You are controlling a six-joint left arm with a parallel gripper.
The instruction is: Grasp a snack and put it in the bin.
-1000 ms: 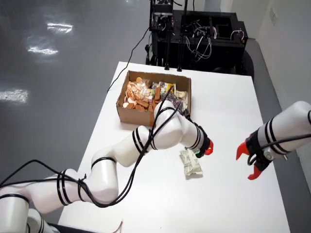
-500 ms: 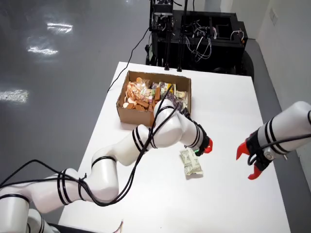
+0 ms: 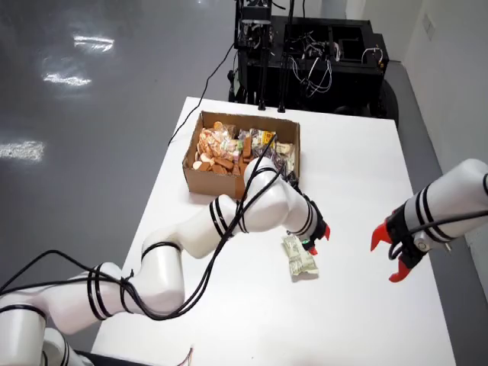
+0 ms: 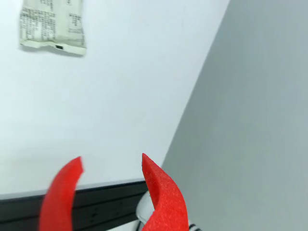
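A pale green snack packet (image 3: 299, 256) lies flat on the white table (image 3: 358, 175), in front of the cardboard bin (image 3: 206, 179). The bin holds several snacks. My gripper (image 3: 320, 232), on the long white arm that reaches over the bin's corner, hovers just up and right of the packet without touching it. From this overhead view its red fingertips both show beyond the black gripper body. In the wrist view the two red fingers (image 4: 159, 187) stand apart around my gripper (image 4: 111, 161) with nothing between them. The snack packet (image 4: 53, 29) shows at the top left.
A second white arm with a red gripper (image 3: 390, 255) hangs open near the table's right edge. Black equipment and cables (image 3: 320, 53) stand behind the table. The table edge (image 4: 192, 101) runs diagonally in the wrist view, with grey floor beyond.
My gripper has shifted slightly to the left, closer to the snack packet. The packet and the second arm have not moved.
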